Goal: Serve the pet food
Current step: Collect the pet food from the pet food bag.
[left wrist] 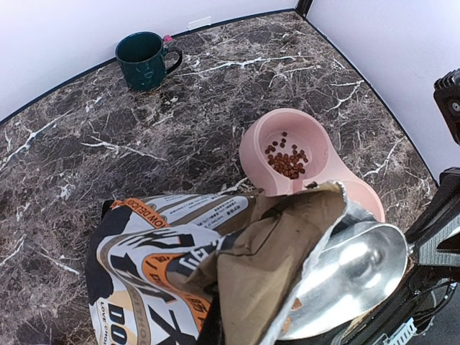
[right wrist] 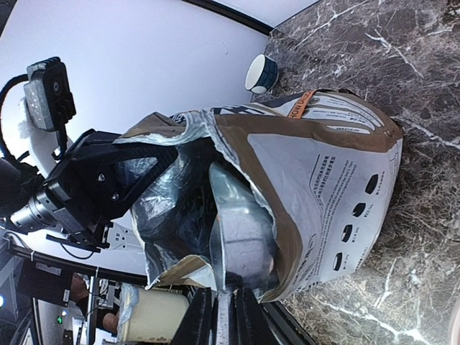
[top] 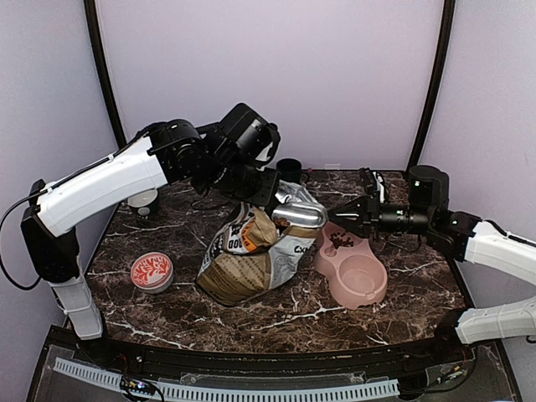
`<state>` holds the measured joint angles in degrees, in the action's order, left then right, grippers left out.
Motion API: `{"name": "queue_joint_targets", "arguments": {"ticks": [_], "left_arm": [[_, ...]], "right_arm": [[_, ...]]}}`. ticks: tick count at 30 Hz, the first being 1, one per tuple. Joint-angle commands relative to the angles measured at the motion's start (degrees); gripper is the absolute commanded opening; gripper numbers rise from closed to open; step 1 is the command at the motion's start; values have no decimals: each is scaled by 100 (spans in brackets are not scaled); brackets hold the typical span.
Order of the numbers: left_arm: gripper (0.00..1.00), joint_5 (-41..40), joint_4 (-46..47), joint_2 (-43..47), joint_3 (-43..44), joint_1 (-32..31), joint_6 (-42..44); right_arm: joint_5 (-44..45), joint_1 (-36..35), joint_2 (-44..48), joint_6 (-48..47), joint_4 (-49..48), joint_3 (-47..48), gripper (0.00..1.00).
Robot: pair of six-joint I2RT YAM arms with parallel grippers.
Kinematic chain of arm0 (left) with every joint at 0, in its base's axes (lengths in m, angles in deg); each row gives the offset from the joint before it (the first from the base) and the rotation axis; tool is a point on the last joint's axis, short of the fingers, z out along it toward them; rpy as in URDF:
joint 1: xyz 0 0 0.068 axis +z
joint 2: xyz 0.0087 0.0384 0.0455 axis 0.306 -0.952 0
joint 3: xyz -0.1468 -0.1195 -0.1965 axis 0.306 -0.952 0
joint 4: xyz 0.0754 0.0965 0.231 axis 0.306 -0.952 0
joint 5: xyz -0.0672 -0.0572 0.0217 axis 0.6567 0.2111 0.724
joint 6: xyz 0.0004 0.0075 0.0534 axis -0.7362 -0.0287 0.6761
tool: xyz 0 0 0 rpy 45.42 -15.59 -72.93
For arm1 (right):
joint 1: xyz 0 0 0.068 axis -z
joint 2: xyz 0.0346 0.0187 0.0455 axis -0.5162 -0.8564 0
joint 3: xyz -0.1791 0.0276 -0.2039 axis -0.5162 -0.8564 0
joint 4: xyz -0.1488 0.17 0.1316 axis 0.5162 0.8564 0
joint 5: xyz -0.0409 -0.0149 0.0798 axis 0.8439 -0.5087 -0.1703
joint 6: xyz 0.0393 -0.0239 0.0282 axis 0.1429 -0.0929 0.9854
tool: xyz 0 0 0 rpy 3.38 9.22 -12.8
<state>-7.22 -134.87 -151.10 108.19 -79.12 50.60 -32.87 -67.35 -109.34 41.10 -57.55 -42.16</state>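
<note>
The pet food (top: 341,241) is a small heap of reddish-brown kibble in the far cup of the pink double bowl (top: 375,285); it also shows in the left wrist view (left wrist: 287,161). The tan-and-white bag (top: 243,264) stands mid-table with its mouth toward the bowl. My left gripper (top: 270,194) is shut on the bag's top edge and holds the mouth open; its fingers are mostly hidden by the bag. My right gripper (right wrist: 225,316) is shut on the handle of a metal scoop (right wrist: 241,230), whose bowl is inside the bag's mouth (top: 299,215).
A dark green mug (left wrist: 144,61) stands at the back. A round red-patterned tin (top: 152,271) lies front left, and a small white cup (top: 144,201) stands at the left edge. The pink bowl's near cup (top: 360,275) holds nothing.
</note>
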Motion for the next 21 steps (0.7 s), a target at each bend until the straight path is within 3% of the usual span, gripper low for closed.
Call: {"name": "queue_joint_targets", "arguments": {"ticks": [1,10,15,21], "left_arm": [[0,-9,155,541,66,8,39],[0,35,209,649,77,9,63],[0,42,250,635,97,4,83],[0,79,271,575,192,6,124]], "right_arm": [[-300,150,32,588,-931,-169,0],[-626,276,32,1265,-1699,-344,0],[-418,275,-45,354,-270,237,0],[-641,271,-260,214,-120,354,0]]}}
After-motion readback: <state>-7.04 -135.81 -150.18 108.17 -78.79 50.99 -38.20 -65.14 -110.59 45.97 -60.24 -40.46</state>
